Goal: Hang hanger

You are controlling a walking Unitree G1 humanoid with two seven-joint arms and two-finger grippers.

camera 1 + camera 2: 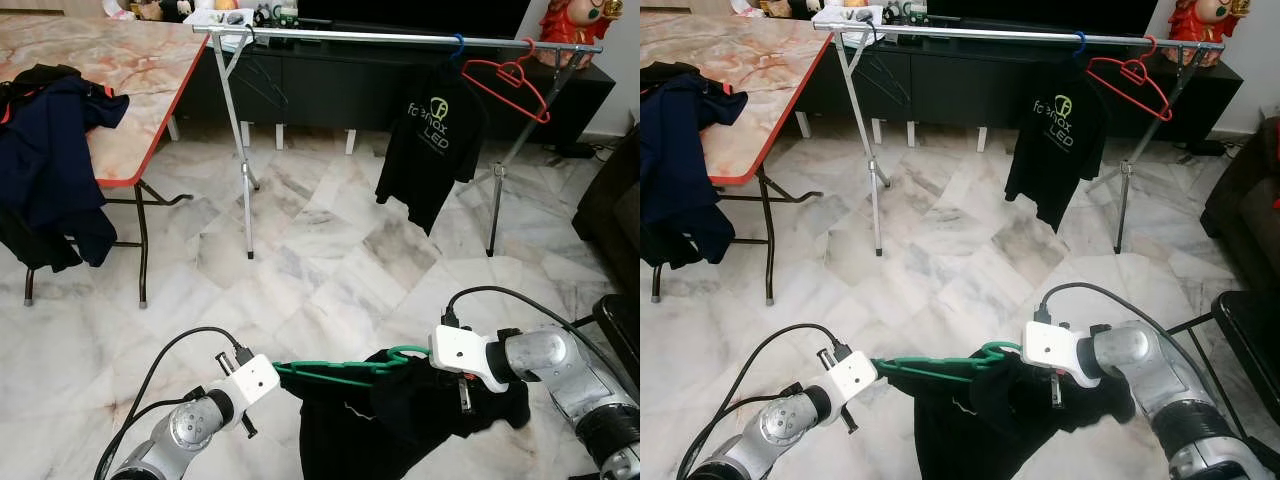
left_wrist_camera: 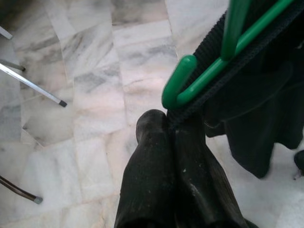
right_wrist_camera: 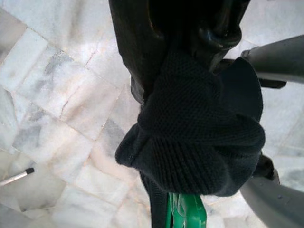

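Observation:
A green hanger (image 1: 330,372) hangs level low over the floor between my two grippers, with a black garment (image 1: 400,425) draped from it. My left gripper (image 1: 282,372) is at the hanger's left end. In the left wrist view its fingers (image 2: 156,156) are shut on the garment's black edge beside the green hanger (image 2: 190,80). My right gripper (image 1: 428,362) is at the hook end, shut on a bunch of black garment (image 3: 199,133), and the green hanger (image 3: 185,211) shows just beyond it. The silver clothes rack (image 1: 400,38) stands further ahead across the floor.
A red hanger (image 1: 510,85) and a black printed T-shirt (image 1: 430,140) hang on the rail's right part. A marble-topped table (image 1: 130,100) with dark clothes (image 1: 50,150) stands at the left. A dark sofa (image 1: 610,210) is at the right. Marble floor (image 1: 320,260) lies between me and the rack.

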